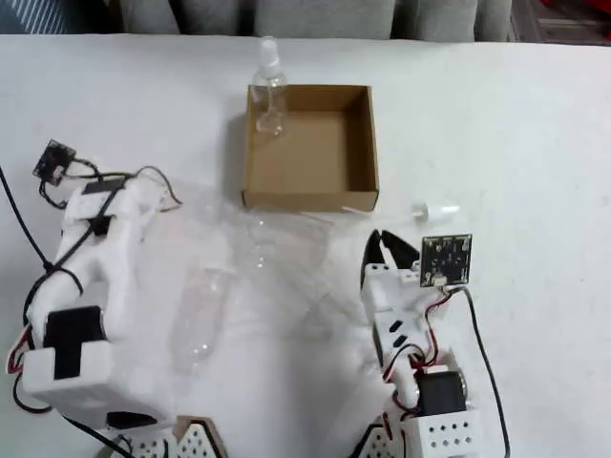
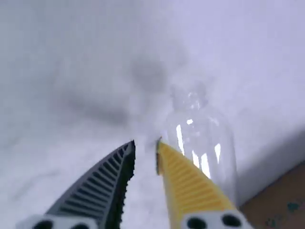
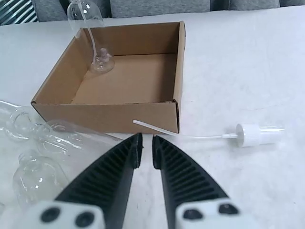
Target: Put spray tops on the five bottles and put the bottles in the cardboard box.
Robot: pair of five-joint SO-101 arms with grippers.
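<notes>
The open cardboard box (image 1: 358, 143) (image 3: 109, 116) sits at the table's far middle. One clear bottle with a spray top (image 1: 270, 91) (image 3: 86, 14) stands in its back left corner. Several clear bottles without tops lie in front of the box (image 1: 200, 315) (image 1: 260, 243) (image 3: 28, 176) (image 3: 71, 134). A loose white spray top (image 1: 434, 212) (image 3: 255, 134) lies right of the box, its thin tube pointing at the box's front corner. My right gripper (image 1: 380, 239) (image 3: 145, 140) hovers slightly open and empty just in front of that corner. My left gripper (image 2: 145, 145) is shut on nothing, with a clear bottle (image 2: 202, 138) right beside its yellow finger.
The left arm (image 1: 95, 267) stands at the table's left, the right arm's base (image 1: 430, 391) at the near right. White table stretches free to the right of the box and the spray top. Chairs line the far edge.
</notes>
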